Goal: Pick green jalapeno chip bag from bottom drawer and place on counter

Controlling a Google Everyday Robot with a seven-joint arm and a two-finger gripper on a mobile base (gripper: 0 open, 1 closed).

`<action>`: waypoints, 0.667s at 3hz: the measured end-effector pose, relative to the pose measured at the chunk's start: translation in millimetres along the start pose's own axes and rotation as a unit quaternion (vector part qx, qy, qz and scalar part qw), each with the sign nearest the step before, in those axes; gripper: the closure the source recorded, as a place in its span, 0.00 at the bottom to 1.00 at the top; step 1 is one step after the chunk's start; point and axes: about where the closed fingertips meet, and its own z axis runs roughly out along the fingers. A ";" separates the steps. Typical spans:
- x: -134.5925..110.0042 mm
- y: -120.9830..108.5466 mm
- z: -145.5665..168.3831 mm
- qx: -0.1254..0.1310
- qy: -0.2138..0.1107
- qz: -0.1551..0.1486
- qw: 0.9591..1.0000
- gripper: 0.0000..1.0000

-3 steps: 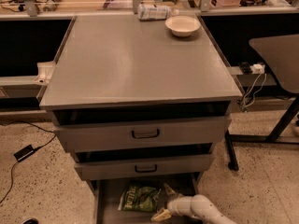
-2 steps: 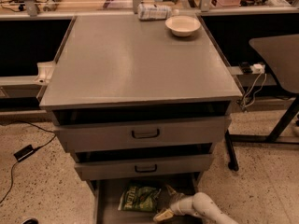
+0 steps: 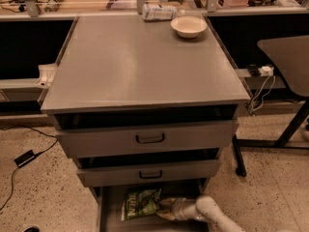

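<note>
The green jalapeno chip bag [image 3: 141, 203] lies flat in the open bottom drawer [image 3: 108, 211], left of the middle. My gripper [image 3: 161, 209] reaches into the drawer from the lower right on its white arm [image 3: 212, 216]. Its fingers are open, with the tips at the bag's right edge. I cannot tell whether they touch the bag. The counter [image 3: 140, 66] is the broad grey top of the cabinet above.
A white bowl [image 3: 189, 26] and a silvery-white wrapped package [image 3: 158, 12] sit at the counter's far edge. The two upper drawers [image 3: 149, 138] with black handles stand slightly out above the bottom drawer. A dark table [image 3: 289, 57] stands to the right, and cables [image 3: 24, 157] lie on the floor to the left.
My gripper has moved slightly left and further into the drawer, closer to the bag's right edge. The bag has shifted and turned slightly.
</note>
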 end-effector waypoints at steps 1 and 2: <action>-17.5 15.1 14.2 -0.031 -0.006 -0.017 0.999 0.68; -28.5 27.8 22.6 -0.051 -0.026 -0.033 0.998 0.86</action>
